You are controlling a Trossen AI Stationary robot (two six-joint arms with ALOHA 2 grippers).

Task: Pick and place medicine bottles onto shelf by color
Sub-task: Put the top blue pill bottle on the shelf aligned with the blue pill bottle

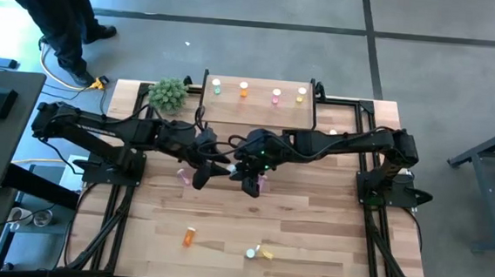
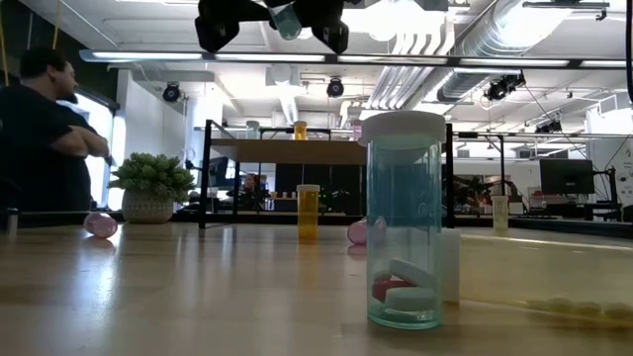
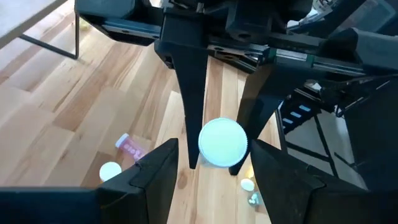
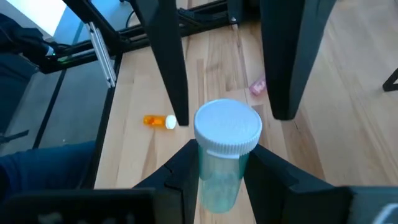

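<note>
On shelf (image 1: 259, 104), four bottles (image 1: 244, 89)

Around the wooden table (image 1: 311, 222) lies a grey concrete floor (image 1: 445, 65) crossed by dark seam lines. At about ten o'clock from the table a person (image 1: 60, 12) in dark clothes stands on the floor; in the low view the person (image 2: 40, 129) shows at nine o'clock with arms folded. A bushy green plant (image 2: 150, 183) in a pale pot sits at the table's far edge. Overhead run white ducts (image 2: 495, 40), pipes and bright strip lights (image 2: 247, 54). Desks with monitors (image 2: 564, 178) stand at three o'clock.
</note>
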